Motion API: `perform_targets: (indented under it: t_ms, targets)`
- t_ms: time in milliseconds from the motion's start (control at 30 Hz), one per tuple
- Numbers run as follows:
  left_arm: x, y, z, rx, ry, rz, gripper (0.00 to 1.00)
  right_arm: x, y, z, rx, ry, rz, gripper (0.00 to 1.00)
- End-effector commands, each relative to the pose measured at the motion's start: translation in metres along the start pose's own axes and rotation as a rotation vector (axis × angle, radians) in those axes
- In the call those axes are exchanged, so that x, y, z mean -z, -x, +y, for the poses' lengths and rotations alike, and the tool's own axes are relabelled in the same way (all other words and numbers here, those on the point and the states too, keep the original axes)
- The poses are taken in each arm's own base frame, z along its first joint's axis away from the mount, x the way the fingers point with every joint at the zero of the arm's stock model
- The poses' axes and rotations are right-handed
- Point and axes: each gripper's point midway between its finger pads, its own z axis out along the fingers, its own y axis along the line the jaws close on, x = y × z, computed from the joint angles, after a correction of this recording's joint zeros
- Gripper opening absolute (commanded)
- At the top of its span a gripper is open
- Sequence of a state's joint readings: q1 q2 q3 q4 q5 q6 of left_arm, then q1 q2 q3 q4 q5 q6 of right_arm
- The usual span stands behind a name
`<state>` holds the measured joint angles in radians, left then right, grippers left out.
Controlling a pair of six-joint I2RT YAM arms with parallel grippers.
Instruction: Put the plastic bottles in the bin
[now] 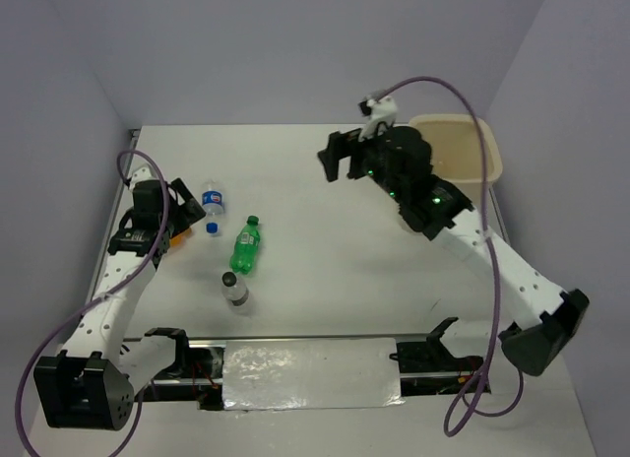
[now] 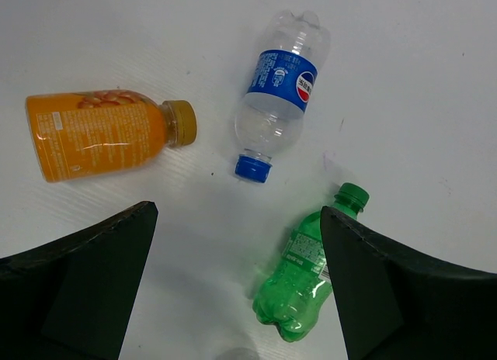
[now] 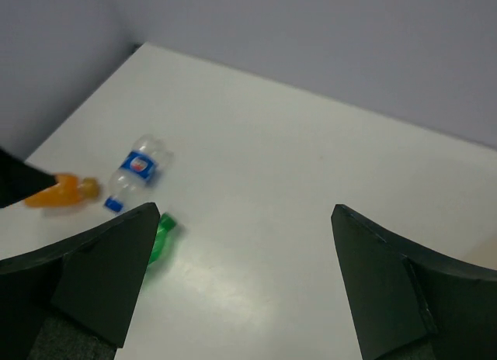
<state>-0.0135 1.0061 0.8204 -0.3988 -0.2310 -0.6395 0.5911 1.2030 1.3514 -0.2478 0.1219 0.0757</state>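
Observation:
Four plastic bottles lie on the white table. A clear one with a blue label [image 1: 213, 209] [image 2: 281, 96] [image 3: 137, 167] is at the left. A green one [image 1: 245, 245] [image 2: 307, 271] [image 3: 159, 236] lies beside it. A clear dark-capped one [image 1: 235, 291] is nearer. An orange one [image 2: 97, 133] [image 3: 58, 191] lies partly under my left arm. My left gripper [image 1: 189, 213] [image 2: 237, 212] hovers open above them, holding nothing. The cream bin [image 1: 463, 142] stands at the back right. My right gripper [image 1: 340, 160] [image 3: 245, 212] is open and empty, raised to the left of the bin.
Grey walls close the table at the back and both sides. A cable [image 1: 463, 102] loops from the right wrist over the bin. A shiny strip [image 1: 310, 373] runs along the near edge between the arm bases.

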Motion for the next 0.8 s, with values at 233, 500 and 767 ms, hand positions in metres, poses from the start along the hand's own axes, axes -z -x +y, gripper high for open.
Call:
perform_targets:
  t_ms: [233,500,767]
  targets:
    - [0.014,0.002,0.003,0.086,-0.007,-0.035,0.99,-0.083,-0.172,0.141,-0.279,0.078,0.351,1.0]
    - [0.012,-0.013,0.014,0.113,0.019,-0.019,0.99,-0.113,-0.245,0.208,-0.491,0.197,0.451,1.0]
    - [0.012,-0.015,0.012,0.11,0.006,-0.014,0.99,-0.13,-0.311,0.216,-0.615,0.122,0.567,1.0]
